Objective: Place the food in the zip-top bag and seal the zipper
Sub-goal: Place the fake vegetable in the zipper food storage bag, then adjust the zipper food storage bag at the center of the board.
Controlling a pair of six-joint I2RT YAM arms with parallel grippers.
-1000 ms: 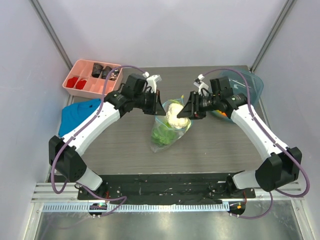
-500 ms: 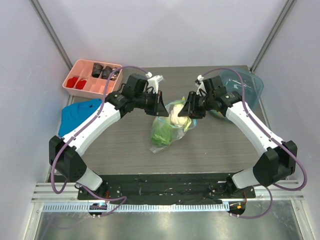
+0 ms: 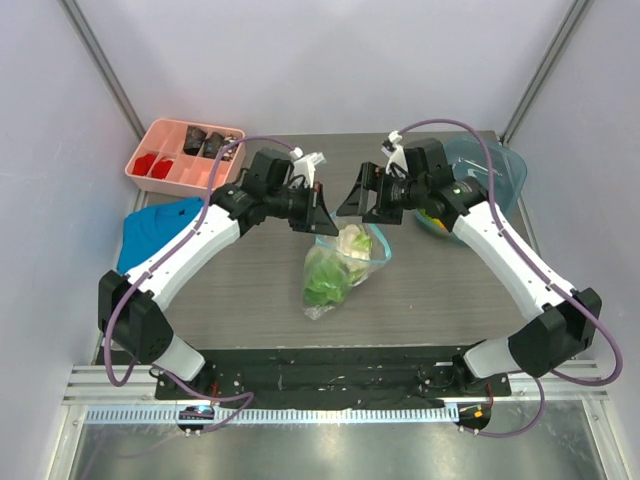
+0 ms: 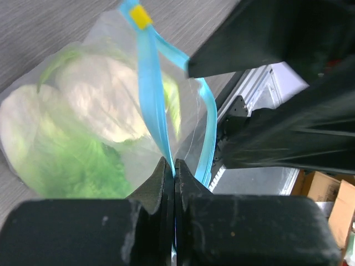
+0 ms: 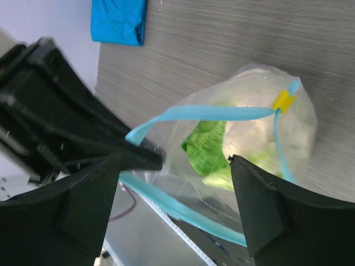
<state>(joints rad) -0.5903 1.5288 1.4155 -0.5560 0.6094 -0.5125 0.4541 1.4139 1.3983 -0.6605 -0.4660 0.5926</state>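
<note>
The zip-top bag (image 3: 338,268) hangs from my left gripper (image 3: 318,210), its lower end on the table. A white cauliflower and a green leafy vegetable are inside it. In the left wrist view my left gripper (image 4: 173,166) is shut on the light-blue zipper (image 4: 150,88), with the vegetables (image 4: 83,127) behind the plastic and a yellow slider (image 4: 140,16) at the strip's far end. My right gripper (image 3: 365,205) is open and empty, just right of the bag's mouth. In the right wrist view its fingers (image 5: 260,210) straddle the open mouth, above the zipper (image 5: 211,113) and vegetables (image 5: 213,147).
A teal bowl (image 3: 495,165) at the back right holds small orange and yellow fruits (image 3: 440,222), partly hidden by my right arm. A pink divided tray (image 3: 185,155) with dark and red pieces sits at the back left. A blue folded cloth (image 3: 155,228) lies at the left edge.
My right gripper has let go of the cauliflower, opened and drawn back and to the left. The bag hangs from the left gripper alone and has sagged lower.
</note>
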